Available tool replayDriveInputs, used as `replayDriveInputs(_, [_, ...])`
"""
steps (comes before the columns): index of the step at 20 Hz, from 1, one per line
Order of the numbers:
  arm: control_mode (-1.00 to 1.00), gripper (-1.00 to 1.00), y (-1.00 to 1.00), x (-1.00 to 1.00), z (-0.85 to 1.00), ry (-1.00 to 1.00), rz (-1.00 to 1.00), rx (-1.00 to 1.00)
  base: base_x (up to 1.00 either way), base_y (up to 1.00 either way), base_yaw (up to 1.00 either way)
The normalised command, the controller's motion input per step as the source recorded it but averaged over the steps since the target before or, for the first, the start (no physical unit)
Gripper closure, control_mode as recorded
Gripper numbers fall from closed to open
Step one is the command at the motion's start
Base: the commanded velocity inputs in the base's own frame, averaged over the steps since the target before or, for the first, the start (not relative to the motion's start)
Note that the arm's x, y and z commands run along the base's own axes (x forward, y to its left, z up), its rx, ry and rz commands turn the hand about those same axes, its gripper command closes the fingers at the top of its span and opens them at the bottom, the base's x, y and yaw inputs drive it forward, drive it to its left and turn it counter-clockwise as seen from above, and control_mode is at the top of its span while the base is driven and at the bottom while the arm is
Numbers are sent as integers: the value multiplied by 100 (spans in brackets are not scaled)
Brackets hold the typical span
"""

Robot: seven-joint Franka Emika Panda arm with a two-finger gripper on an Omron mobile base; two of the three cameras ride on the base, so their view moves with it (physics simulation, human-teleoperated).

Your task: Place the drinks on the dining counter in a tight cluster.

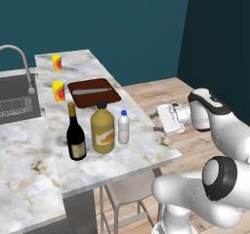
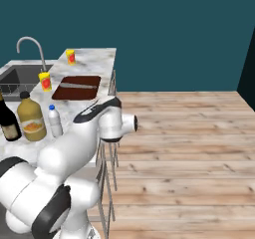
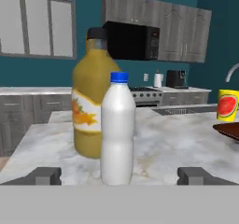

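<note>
The dining counter [image 1: 146,150], a long marble bar top, carries everything named here; beside it lies the lower worktop with the steel sink [image 1: 17,104] and its curved tap. Near the counter's far end lies a dark red cutting board [image 1: 93,92] with a grey knife on it. Toward the near end the three drinks stand upright in a close row, set in from the counter's outer long edge. The wine bottle [image 1: 75,133] is tallest, dark with a tan label whose print is too small to read. Next to it stands the amber bottle [image 1: 102,128], black-capped, its white label showing an orange picture and no legible words. The water bottle [image 1: 124,127], blue-capped and unlabelled, stands just beside the amber one, nearest the outer edge. Two yellow cups with red marks stand farther along, one [image 1: 58,91] beside the board, one [image 1: 57,62] at the far end. The gripper [image 1: 157,123] hangs off the outer edge, facing the water bottle, its fingers [image 3: 45,176] spread wide apart and empty.
</note>
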Motion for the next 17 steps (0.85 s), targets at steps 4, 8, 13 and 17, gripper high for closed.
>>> replayDriveInputs(4, [-100,-100,-33,-31,33,17,-41,-3,0,0,0])
replayDriveInputs(8, [-100,-100,-8,-39,28,15,-39,-12,0,0,0])
replayDriveInputs(13, [-100,-100,-2,-32,9,23,-37,-27,0,0,0])
replayDriveInputs(17, [-100,-100,-9,-27,1,32,-37,-32,0,0,0])
